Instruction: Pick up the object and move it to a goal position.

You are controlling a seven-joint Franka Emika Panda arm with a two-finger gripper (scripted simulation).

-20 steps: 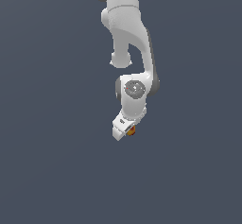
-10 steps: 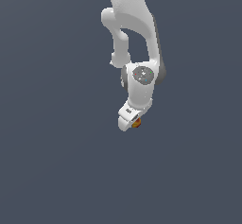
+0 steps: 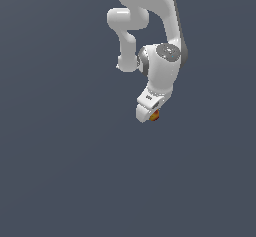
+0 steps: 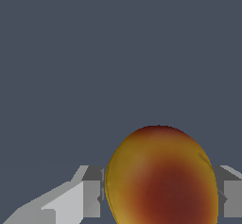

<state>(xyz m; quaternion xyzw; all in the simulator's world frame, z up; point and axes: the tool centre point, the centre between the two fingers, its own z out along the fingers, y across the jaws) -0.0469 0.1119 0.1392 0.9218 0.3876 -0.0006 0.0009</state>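
Currently the white arm (image 3: 150,26) reaches down from the top of the exterior view, its links folded and its wrist tilted toward that view's left. The gripper (image 3: 150,115) sits at the arm's lowest point, slightly right of centre in the exterior view, over a plain dark grey-blue ground (image 3: 60,171).

Object: the small orange-yellow ball (image 3: 154,115) shows at the gripper's tip, touching it, half hidden by the white body of the hand. In the wrist view the ball (image 4: 160,176) fills the space between the two grey fingers (image 4: 90,197), one finger on each flank, both meeting its sides. Its surface is yellow-orange at the edges with a broad dark red patch across the middle and a darker red rim at its far end.

Gripper state: jaws closed onto the ball, pinching it from two sides.

Whether the ball rests on the ground or hangs clear of it cannot be told from either view; no shadow or contact line is visible beneath it.
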